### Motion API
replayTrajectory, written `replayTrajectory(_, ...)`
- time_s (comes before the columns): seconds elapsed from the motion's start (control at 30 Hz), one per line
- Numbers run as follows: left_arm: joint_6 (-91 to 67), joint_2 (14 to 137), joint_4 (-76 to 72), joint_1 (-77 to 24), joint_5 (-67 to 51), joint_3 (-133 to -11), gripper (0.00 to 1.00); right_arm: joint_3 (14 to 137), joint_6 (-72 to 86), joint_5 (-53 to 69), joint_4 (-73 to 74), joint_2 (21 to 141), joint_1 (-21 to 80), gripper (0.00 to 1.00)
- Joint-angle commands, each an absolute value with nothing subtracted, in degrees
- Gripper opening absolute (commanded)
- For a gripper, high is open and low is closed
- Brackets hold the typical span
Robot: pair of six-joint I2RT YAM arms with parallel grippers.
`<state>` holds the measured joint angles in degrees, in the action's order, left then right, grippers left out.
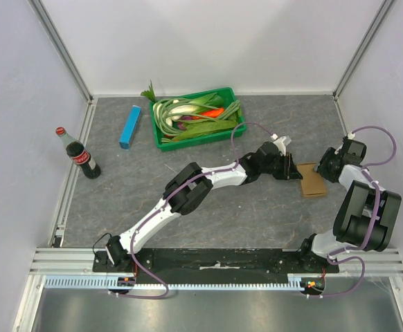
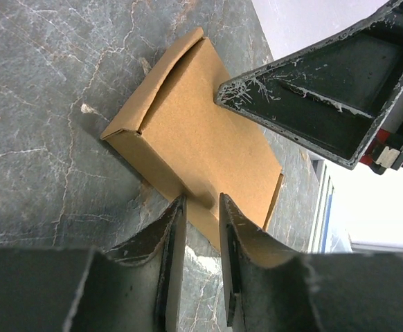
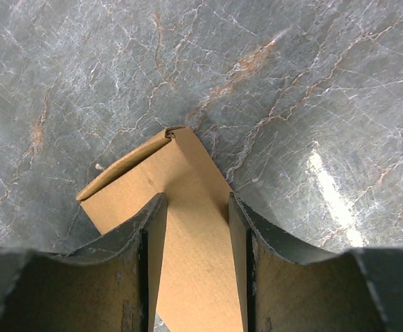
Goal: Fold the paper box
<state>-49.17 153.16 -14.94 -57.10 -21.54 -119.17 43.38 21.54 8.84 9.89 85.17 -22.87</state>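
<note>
A cola bottle (image 1: 80, 155) stood upright at the far left of the grey bench (image 1: 132, 187). To its right lay a slim blue box (image 1: 129, 126), then a green tray (image 1: 161, 142) full of vegetables near the back wall.

The left arm reached across to the right half of the bench, and its claw (image 1: 289, 168) met the left edge of the paper box (image 1: 312, 181). In the left wrist view the claw (image 2: 201, 202) was only narrowly parted. Its fingers (image 2: 172, 232) stood on either side of a small raised dent in the near edge of the box (image 2: 194, 131). I could not tell whether they pinched that edge or merely flanked it.

The box lay flat on the bench, well right of centre, between the two claws. One short flap lay folded down at its end, slightly ajar.

The right claw (image 1: 324, 168) came at the box from the right. In its own view the claw (image 3: 198, 202) was about half parted, with brown cardboard (image 3: 181, 173) showing in the gap between the fingers (image 3: 153, 238). It was clasping nothing. The left wrist view showed one fingertip (image 2: 224, 95) bearing down on the box's top face.
</note>
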Motion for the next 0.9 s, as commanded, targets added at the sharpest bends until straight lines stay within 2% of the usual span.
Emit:
replayTrajectory(0.0, -46.3, 148.4, -17.0, -58.4, -21.8, -118.0, 0.34, 42.5, 22.1, 11.4, 13.4, 84.6, -22.0, 0.48)
replayTrajectory(0.2, -44.1, 144.7, -19.1, -58.7, -19.7, -113.4, 0.51, 43.4, 21.8, 8.6, 13.7, 83.1, -22.0, 0.55)
replayTrajectory(0.37, -40.3, 139.3, -18.3, -58.4, -18.1, -109.9, 0.57, 45.4, 21.7, 4.0, 15.7, 80.4, -22.1, 0.59)
replayTrajectory(0.5, -35.6, 131.2, -15.1, -57.4, -15.3, -104.0, 0.63, 45.2, 22.1, 0.4, 18.8, 74.0, -22.1, 0.68)
replayTrajectory(0.63, -32.4, 119.3, -13.9, -55.6, -12.7, -89.1, 0.63, 44.6, 22.4, 1.7, 22.7, 64.6, -21.5, 0.70)
replayTrajectory(0.7, -30.9, 109.2, -15.3, -55.2, -10.2, -77.6, 0.63, 45.1, 24.1, 5.1, 24.7, 60.2, -18.7, 0.71)
replayTrajectory(0.8, -29.4, 94.6, -16.5, -55.0, -8.0, -63.8, 0.64, 47.1, 25.8, 3.6, 26.9, 53.9, -6.8, 0.73)
replayTrajectory(0.83, -29.2, 90.9, -15.7, -55.0, -6.9, -60.6, 0.64, 47.5, 26.1, 3.6, 27.0, 52.3, 0.6, 0.75)
replayTrajectory(0.87, -28.8, 82.4, -14.9, -55.0, -6.0, -55.0, 0.64, 48.7, 26.5, 4.0, 27.2, 50.9, 4.5, 0.87)
